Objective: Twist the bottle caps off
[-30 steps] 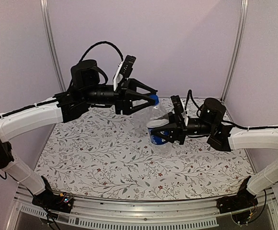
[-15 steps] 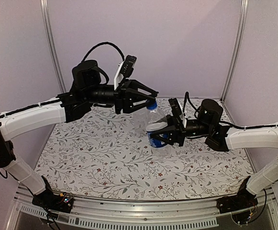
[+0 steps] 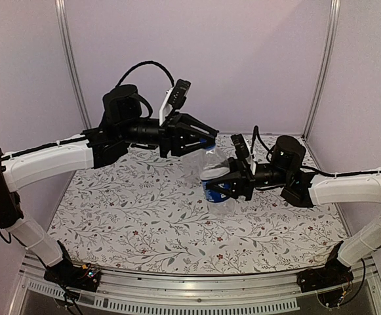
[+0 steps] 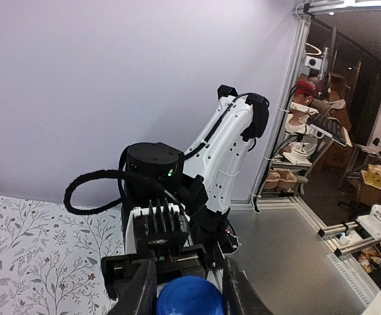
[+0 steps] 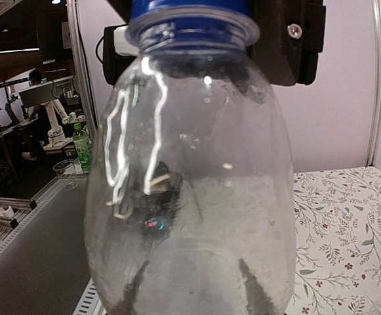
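A cloth (image 3: 144,216) printed with leafy sprigs covered the table, shut in by plain lilac walls (image 3: 242,59) and 2 metal posts (image 3: 69,59) at the back corners. In the left wrist view, a grey floor and other benches (image 4: 347,164) with clutter lay past the open side.

1 clear bottle (image 3: 211,163) was held upright near the middle of the cloth, toward the right. Whether its base touched the cloth could not be told. A dark blue label (image 3: 215,191) ringed its lower body. The right wrist view looked straight through its wall (image 5: 190,197), and whether it held any water could not be told.

The blue cap (image 4: 190,296) sat on the bottle's neck. The left gripper (image 3: 203,139) reached in from the left at cap height, its 2 fingers (image 4: 141,292) drawn in narrow and pressed against either side of the cap. The right gripper (image 3: 224,187) came in from the right, clamped around the bottle at the label band.

From the left wrist, the right arm (image 4: 229,151) rose white and black just behind the cap and blocked much of the wall. From the right wrist, the bottle filled the middle half of the view, with the left gripper's black body (image 5: 288,46) above and behind it. A green bottle (image 5: 80,147) stood on a far bench at the left.
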`<state>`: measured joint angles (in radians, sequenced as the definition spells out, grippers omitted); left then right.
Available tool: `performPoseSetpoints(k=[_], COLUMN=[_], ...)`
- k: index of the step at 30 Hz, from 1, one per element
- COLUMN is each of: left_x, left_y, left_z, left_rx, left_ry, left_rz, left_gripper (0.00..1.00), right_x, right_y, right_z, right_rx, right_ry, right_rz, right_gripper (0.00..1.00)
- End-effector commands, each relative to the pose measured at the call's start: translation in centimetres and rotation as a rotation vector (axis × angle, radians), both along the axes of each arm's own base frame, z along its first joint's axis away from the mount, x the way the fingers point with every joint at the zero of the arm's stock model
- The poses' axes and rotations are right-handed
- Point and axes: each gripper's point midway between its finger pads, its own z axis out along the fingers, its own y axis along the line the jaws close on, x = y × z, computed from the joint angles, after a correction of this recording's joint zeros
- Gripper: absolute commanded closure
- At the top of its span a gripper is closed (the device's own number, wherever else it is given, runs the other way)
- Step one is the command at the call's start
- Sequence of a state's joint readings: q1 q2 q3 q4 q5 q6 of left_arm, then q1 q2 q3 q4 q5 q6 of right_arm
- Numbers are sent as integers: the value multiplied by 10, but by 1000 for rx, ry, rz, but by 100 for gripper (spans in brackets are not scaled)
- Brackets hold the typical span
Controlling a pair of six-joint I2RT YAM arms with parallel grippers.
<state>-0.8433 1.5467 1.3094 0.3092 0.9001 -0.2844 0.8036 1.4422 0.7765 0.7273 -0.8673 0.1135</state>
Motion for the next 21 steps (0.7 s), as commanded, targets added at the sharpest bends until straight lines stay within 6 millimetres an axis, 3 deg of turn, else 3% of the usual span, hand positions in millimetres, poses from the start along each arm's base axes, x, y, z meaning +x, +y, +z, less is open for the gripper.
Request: performPoseSetpoints(k=[1,5,11,17,21], left_x=[4,7,21,70,80], left_y=[1,0,-1,-2,-4], left_z=[-3,-6,-3,-8,-14], left_rx=[-6,6,22,105,138], left_ry=[-3,-2,23,174,160], left_rz=[4,28,173,600,797], left_gripper=[80,100,100,100,100], right_x=[3,9,37,74,94], right_y=[-1,-1,-4,-10,-14], right_z=[-1,0,2,5,5], right_rx=[8,3,-22,-49,-62], right_ry=[-6,2,-1,-27,-20], right_rz=[-4,-33,-200,-413,-518], right_gripper=[67,68,68,69,69])
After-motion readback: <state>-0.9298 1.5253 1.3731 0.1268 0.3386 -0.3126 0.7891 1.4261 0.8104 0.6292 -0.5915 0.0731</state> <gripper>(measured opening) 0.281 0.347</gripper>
